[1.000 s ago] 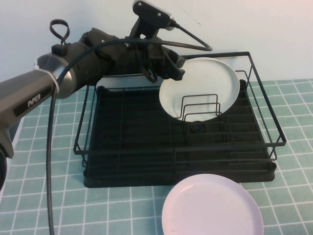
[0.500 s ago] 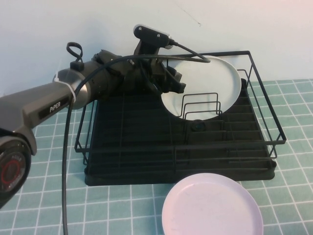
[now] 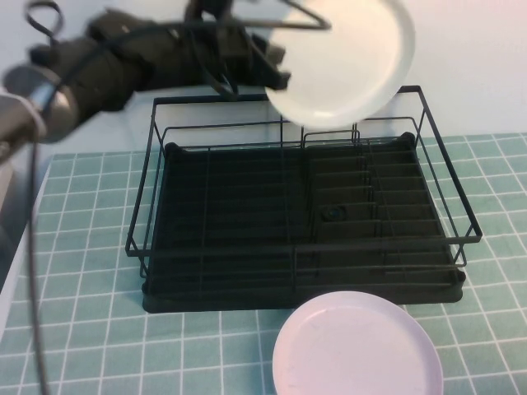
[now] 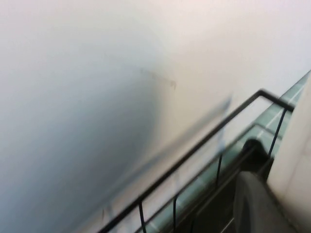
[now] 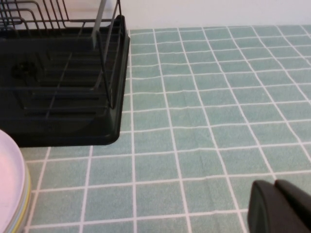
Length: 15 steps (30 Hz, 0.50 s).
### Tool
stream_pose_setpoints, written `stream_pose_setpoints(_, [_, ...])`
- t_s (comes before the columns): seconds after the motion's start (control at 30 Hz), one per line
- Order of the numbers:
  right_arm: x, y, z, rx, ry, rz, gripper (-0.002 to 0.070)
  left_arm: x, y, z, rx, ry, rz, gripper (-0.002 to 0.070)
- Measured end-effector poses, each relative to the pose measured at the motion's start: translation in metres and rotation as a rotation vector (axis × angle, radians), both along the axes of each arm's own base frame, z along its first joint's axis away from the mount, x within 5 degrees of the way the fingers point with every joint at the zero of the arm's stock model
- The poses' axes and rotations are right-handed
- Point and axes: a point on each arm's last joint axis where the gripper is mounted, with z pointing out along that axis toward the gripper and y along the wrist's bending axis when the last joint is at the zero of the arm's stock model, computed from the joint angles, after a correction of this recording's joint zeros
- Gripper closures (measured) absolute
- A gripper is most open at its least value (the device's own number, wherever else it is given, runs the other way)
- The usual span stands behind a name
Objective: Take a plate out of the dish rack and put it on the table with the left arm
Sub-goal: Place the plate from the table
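Note:
The creamy-white plate (image 3: 342, 58) hangs upright in the air above the back of the black wire dish rack (image 3: 305, 247). My left gripper (image 3: 268, 78) is shut on the plate's left edge, high over the rack's back rail. In the left wrist view one dark finger (image 4: 257, 204) lies against the pale plate (image 4: 294, 160), with the rack's rail (image 4: 194, 155) below. My right gripper (image 5: 279, 206) is shut and empty, low over the teal tiled table (image 5: 204, 121), right of the rack (image 5: 58, 87). It is out of the high view.
A pale pink plate (image 3: 356, 350) lies on the table in front of the rack, also at the edge of the right wrist view (image 5: 9, 184). A white wall (image 3: 469, 58) stands behind the rack. Tiles (image 3: 66, 214) show left of the rack.
My left arm has lifted the creamy-white plate up out of the rack's dividers, from resting inside the rack to hanging above its back rail.

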Motion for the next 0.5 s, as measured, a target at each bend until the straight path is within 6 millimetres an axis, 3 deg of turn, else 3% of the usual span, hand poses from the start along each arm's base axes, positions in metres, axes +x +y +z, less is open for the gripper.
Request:
stream_pose_setpoints(0.17, [0.0,0.0,0.0,0.0,0.0,0.0,0.0678,-0.051,0.016,0.078,-0.021,-0.125,-0.077,0.0615])
stream_pose_setpoints(0.27, [0.0,0.0,0.0,0.0,0.0,0.0,0.0678,-0.085,0.023,0.104,-0.017,-0.087,-0.143,0.0615])
stream_pose_setpoints(0.37, [0.0,0.0,0.0,0.0,0.0,0.0,0.0678,-0.112,0.028,0.111,-0.002,0.071,-0.188,0.0615])
stream_pose_setpoints(0.5, [0.0,0.0,0.0,0.0,0.0,0.0,0.0678,-0.13,0.03,0.092,0.093,0.36,-0.252,0.0615])
